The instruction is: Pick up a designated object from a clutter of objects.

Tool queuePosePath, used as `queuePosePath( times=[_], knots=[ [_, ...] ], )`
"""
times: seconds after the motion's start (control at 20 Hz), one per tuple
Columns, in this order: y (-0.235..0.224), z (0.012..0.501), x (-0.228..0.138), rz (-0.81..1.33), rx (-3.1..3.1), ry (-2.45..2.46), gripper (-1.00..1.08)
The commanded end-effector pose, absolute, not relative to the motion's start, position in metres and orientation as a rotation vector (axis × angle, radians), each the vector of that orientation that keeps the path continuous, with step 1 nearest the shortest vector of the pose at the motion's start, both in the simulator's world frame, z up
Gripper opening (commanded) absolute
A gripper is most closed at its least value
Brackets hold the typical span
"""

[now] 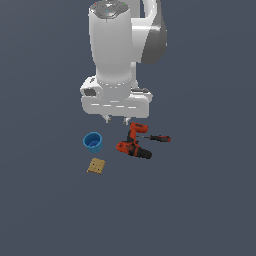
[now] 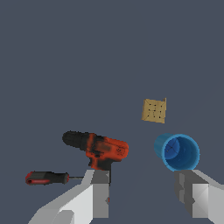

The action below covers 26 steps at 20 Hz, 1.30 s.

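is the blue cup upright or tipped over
Upright: the blue cup stands with its open mouth up, and its empty inside shows in the wrist view.

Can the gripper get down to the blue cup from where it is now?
Probably yes. The gripper is open and empty above the floor, and the blue cup stands apart from the drill and cracker.
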<state>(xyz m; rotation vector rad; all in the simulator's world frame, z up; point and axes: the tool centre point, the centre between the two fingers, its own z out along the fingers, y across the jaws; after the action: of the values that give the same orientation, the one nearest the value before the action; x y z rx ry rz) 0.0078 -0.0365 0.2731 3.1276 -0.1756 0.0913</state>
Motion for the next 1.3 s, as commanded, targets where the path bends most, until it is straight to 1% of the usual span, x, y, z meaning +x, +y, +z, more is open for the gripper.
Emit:
queuePosePath(
  times=[0.0,0.55,1.25],
  knots=[
    [-0.051,0.258,0.007,0.114,3.113,-0.244,0.28],
    [-0.114,0.190,-0.011,0.225,3.029,-0.544,0.28],
    [-0.176,0.123,-0.059,0.360,2.910,-0.867,0.28]
  ],
)
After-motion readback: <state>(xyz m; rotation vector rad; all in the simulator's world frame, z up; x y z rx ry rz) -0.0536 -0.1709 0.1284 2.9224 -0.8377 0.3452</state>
